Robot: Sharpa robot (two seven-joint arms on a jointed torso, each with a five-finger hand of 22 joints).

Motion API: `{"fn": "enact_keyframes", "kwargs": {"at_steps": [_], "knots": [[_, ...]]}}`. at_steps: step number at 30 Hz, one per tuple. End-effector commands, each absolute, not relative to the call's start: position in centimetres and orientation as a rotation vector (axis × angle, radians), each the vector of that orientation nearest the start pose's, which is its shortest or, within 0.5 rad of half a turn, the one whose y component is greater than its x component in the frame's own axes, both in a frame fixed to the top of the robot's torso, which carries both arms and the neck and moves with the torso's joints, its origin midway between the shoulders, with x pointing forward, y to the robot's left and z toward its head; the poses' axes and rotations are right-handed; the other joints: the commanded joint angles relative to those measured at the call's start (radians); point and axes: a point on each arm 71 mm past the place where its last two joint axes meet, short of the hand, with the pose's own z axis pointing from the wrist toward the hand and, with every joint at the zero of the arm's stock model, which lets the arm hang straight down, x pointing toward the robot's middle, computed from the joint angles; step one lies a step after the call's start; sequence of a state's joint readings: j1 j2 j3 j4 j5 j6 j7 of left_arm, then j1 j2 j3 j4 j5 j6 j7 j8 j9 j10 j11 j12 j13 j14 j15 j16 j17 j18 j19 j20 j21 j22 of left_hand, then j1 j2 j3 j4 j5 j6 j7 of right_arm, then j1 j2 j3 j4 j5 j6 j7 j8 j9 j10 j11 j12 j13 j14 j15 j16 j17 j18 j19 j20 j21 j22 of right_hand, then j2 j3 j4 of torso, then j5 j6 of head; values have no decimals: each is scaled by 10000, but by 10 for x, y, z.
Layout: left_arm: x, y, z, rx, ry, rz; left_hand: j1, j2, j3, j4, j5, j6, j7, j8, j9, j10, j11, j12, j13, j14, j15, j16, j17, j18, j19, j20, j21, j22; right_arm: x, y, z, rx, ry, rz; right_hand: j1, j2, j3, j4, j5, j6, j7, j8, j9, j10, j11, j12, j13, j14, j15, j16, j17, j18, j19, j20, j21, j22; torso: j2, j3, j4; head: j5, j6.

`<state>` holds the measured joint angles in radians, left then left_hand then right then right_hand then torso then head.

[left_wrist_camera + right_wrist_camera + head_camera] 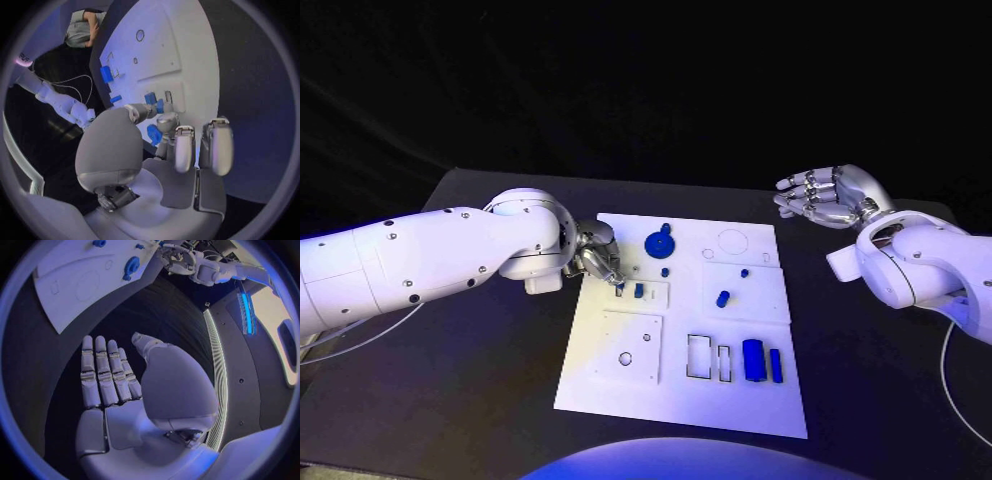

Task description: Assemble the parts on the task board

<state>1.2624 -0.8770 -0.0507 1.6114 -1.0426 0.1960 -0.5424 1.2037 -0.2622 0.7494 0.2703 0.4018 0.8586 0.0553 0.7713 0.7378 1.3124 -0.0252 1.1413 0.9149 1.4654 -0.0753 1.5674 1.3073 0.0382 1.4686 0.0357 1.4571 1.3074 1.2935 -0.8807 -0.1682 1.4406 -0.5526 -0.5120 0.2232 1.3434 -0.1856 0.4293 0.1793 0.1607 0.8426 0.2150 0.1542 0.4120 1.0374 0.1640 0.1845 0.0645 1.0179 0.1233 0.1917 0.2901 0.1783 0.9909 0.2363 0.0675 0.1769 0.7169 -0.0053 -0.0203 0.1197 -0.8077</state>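
Left robot hand (597, 256) pinches an upright blue part (639, 290); right robot hand (831, 196) spread.

You had no readable text, label, brand or number anywhere: the task board (733, 400) carried only outlined shapes (no lettering), and the hands bore none.

The head camera looks down on the task board (733, 400), which both close wrist cameras apparently share obliquely.
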Motion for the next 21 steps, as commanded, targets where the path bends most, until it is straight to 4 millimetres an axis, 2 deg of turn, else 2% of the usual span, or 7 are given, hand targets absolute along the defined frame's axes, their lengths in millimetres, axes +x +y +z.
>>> {"fn": "enact_keyframes", "kwargs": {"at_steps": [1,21], "knots": [[464,205,-198,-721,23461,-4203,-22,-76,1909,-1837,83,74,-17,51,25,80,6,10,-20,1054,-59,34,2634,35,215,-65,47,868,504,-258,-178,6118,15007,10202,-106,-22,-10,-44,34,7,145,-73,-20,-44,76,-78,-18,16,87,-55,-24,53,-41,68,-46,-31,-3,4,-8,8,-29],[463,205,-203,-351,23771,-3765,-205,-199,2030,-1912,275,151,-71,244,86,202,-40,149,177,1054,-94,34,2634,19,245,-97,96,945,504,-258,-178,6177,14989,10207,-159,-16,-61,-66,41,-15,214,-121,-52,-81,124,-159,-19,22,116,-120,-93,53,-63,92,-42,-128,0,3,-5,35,-82]]}}
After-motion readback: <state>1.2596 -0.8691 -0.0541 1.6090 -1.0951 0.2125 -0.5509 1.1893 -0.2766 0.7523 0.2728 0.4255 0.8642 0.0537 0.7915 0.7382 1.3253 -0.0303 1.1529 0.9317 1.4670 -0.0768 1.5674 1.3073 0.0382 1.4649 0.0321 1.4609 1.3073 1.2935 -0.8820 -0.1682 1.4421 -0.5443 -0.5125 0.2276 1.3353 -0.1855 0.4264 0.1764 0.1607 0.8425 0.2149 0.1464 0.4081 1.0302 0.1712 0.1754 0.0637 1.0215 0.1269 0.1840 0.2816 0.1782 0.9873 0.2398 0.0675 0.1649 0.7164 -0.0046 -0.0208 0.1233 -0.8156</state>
